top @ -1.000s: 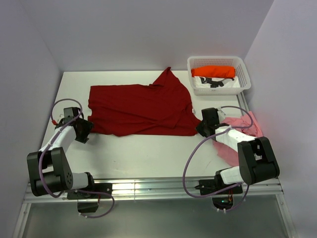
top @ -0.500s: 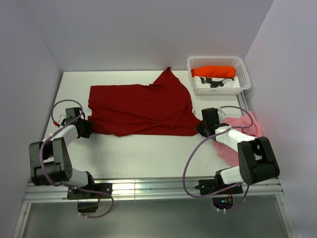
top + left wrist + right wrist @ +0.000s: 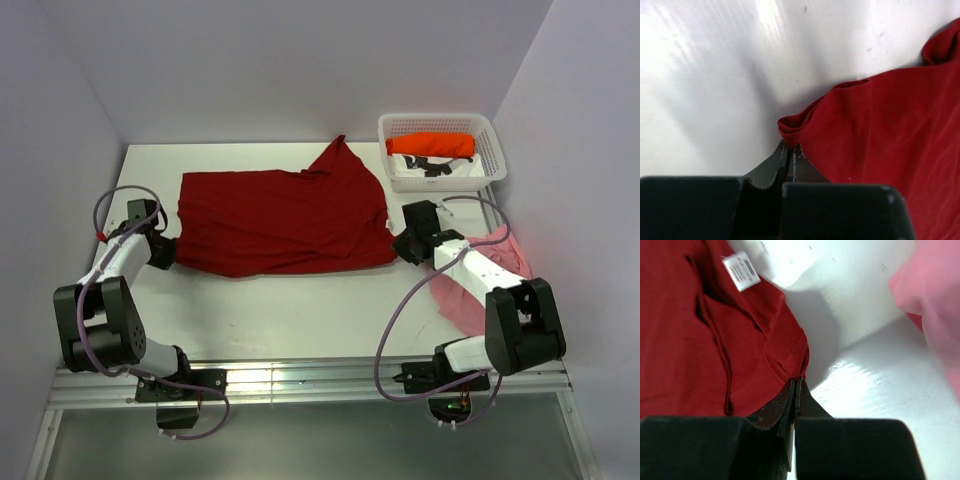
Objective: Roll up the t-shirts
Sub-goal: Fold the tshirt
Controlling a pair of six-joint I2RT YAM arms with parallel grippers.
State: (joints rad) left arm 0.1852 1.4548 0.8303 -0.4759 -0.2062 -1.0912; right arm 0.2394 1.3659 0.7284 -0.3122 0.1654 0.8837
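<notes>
Red shirt: spread flat mid-table, both near corners held, no roll begun.
Orange shirt: looks rolled already, lying in basket.
Pink shirt: bunched at right table edge, unrolled.
Progress: roughly one of three done, by my reading.
Left gripper: pinched shut on red shirt's near-left corner.
Right gripper: pinched shut on its near-right corner; pink shirt just beside.

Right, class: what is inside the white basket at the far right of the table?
In the white basket an orange t-shirt lies bundled up on something white with black markings. What that white thing is cannot be told, and anything beneath the two is covered.
</notes>
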